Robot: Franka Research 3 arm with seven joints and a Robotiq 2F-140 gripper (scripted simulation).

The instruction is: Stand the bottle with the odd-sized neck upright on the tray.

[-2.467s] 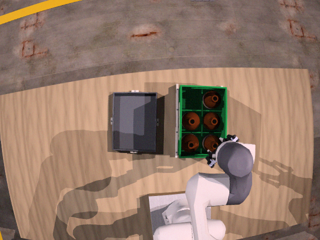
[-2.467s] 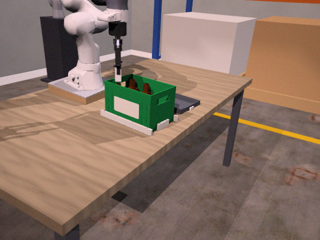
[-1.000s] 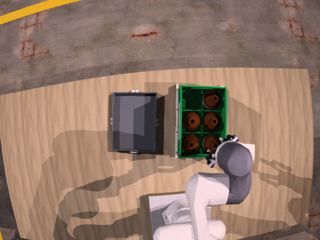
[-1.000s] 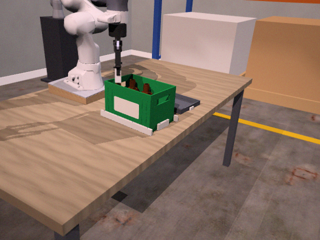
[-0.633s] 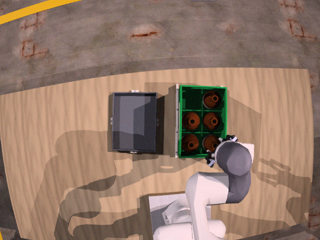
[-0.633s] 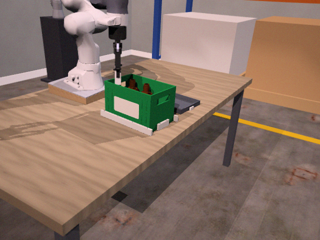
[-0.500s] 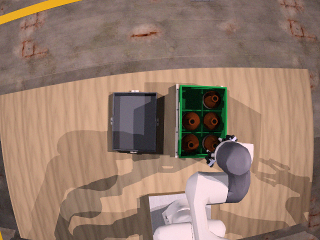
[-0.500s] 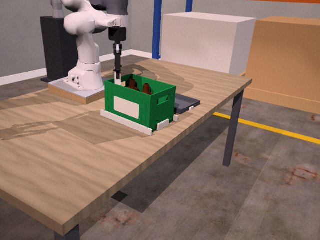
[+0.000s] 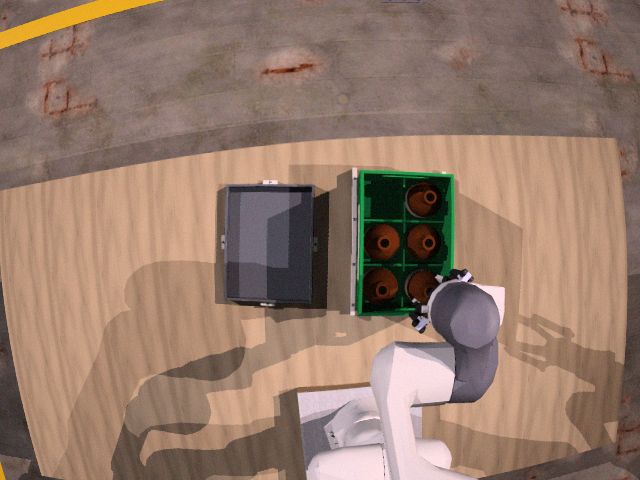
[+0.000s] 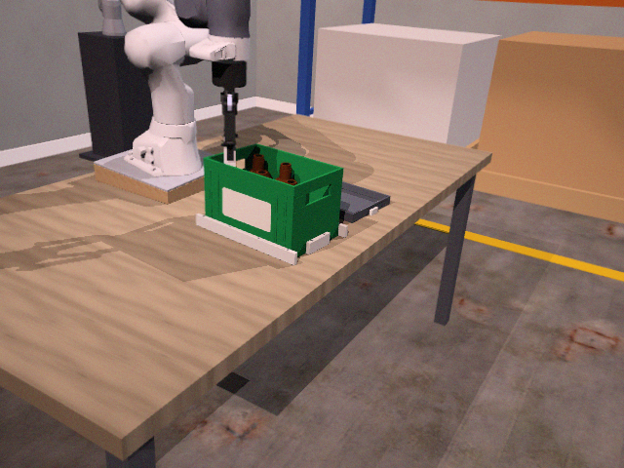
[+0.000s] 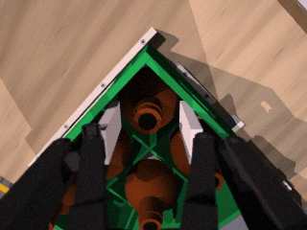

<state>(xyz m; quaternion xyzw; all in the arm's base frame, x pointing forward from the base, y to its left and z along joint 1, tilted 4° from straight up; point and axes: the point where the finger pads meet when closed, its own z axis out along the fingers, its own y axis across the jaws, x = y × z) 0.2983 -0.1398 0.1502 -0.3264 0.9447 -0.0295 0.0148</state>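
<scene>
The gripper [image 11: 149,126] hangs partly open over the corner cell of the green crate [image 9: 448,227], its pads either side of a brown bottle's [image 11: 147,115] neck, holding nothing. All five bottles stand in the crate. The grey tray [image 9: 230,242] lies just beside the crate.

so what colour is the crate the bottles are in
Green, with a white label panel on one long side. The crate shows best in the exterior view.
</scene>
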